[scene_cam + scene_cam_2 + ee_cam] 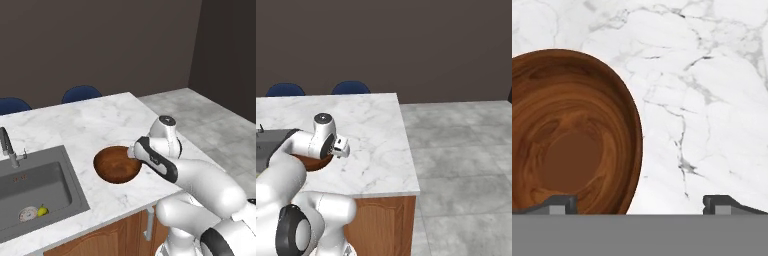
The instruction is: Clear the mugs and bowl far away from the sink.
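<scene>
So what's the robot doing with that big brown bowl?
The white robot arm is reaching over the wooden bowl on the marble counter, right beside the sink. Its gripper is open above the bowl's rim and isn't holding anything. The bowl sits on the counter, not picked up yet.

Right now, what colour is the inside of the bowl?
The bowl is glossy reddish-brown inside, with swirling wood grain; the hand view shows it best.

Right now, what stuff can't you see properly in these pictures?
- Bowl: its right rim is behind the arm in the left base view; mostly behind the arm in the right base view.
- Small things in the sink: too tiny to name.
- Gripper: just the fingertips peek up in the hand view.
</scene>
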Controlling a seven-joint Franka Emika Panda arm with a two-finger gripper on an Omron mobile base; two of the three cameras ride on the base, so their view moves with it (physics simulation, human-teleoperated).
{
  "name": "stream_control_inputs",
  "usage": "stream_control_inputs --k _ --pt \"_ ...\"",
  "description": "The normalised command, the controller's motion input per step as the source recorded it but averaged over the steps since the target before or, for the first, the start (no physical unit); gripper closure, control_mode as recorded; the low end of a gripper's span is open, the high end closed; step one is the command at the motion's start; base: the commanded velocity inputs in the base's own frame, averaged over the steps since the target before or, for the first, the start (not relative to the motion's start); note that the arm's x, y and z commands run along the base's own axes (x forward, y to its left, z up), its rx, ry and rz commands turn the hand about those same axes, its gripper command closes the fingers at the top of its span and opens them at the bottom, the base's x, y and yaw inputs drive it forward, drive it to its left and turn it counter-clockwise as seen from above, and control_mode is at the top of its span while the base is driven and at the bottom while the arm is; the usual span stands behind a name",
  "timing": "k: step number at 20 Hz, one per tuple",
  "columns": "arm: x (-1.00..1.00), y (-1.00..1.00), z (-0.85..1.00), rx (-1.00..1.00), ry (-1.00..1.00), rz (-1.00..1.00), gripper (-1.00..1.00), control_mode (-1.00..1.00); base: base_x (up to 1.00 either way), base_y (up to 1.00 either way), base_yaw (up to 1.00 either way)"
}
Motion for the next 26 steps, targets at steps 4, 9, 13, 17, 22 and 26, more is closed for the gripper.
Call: stream_control_inputs --k 4,9,13,17,22,26 --pt "0.09 0.07 -0.23 0.0 0.03 0.0 -1.0 -1.0 0.0 0.0 0.0" --pt "0.07 0.09 -0.2 0.0 0.02 0.0 -1.0 -1.0 0.0 0.0 0.0" --pt "0.07 0.09 -0.21 0.0 0.03 0.0 -1.0 -1.0 0.0 0.0 0.0" --pt "0.03 0.09 -0.2 0.0 0.02 0.0 -1.0 -1.0 0.0 0.0 0.0" --pt "0.0 0.13 -0.19 0.0 0.02 0.0 1.0 -1.0 0.0 0.0 0.0" --pt "0.0 0.14 -0.05 0.0 0.0 0.0 1.0 -1.0 0.0 0.0 0.0"
